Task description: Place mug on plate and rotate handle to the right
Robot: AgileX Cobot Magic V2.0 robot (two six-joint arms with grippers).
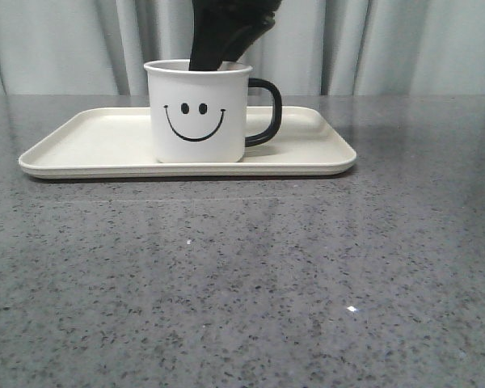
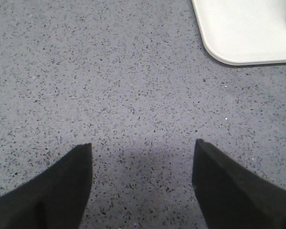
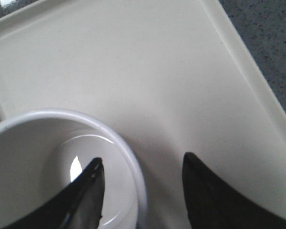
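The white mug (image 1: 198,113) with the black smiley stands upright on the cream plate (image 1: 89,141), at about the plate's middle. Its black handle (image 1: 271,113) points right. My right gripper (image 1: 226,50) comes down from above at the mug's rim. In the right wrist view it (image 3: 142,162) is open: one finger is inside the mug (image 3: 33,143), the other outside over the plate (image 3: 133,62), with the mug wall between them and a gap on both sides. My left gripper (image 2: 143,148) is open and empty over bare table, with the plate's corner (image 2: 243,28) ahead of it.
The grey speckled table (image 1: 242,275) spreads in front of and to both sides of the plate. A pale curtain (image 1: 404,44) hangs behind the table. The left arm does not show in the front view.
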